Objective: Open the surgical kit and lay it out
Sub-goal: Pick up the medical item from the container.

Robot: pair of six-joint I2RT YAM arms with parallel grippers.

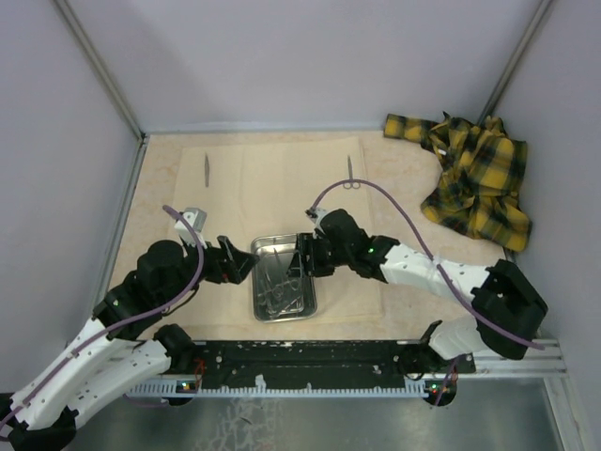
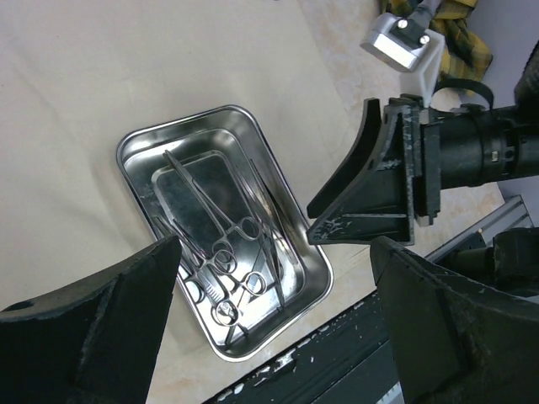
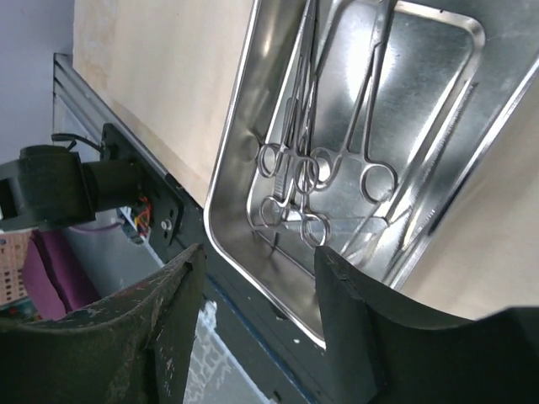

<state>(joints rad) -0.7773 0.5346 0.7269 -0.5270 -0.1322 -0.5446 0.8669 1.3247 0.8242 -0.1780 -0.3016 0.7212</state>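
The pale beige cloth wrap (image 1: 272,188) lies spread flat on the table. On it stands the shiny steel tray (image 1: 260,246), (image 2: 139,147), (image 3: 244,109), holding several ring-handled forceps and clamps (image 2: 223,252), (image 3: 328,168). One thin instrument (image 1: 207,167) lies on the cloth at the back left, and a ring-handled one (image 1: 349,174) at the back middle. My left gripper (image 1: 242,266), (image 2: 274,311) stands wide open beside the tray's left rim, holding nothing. My right gripper (image 1: 302,261), (image 3: 257,257) hangs over the tray's right side, jaws apart with nothing between them.
A yellow-and-black plaid cloth (image 1: 474,174) is bunched at the back right corner. The black mounting rail (image 1: 310,362) runs along the near edge, right in front of the tray. Grey walls enclose the table on three sides.
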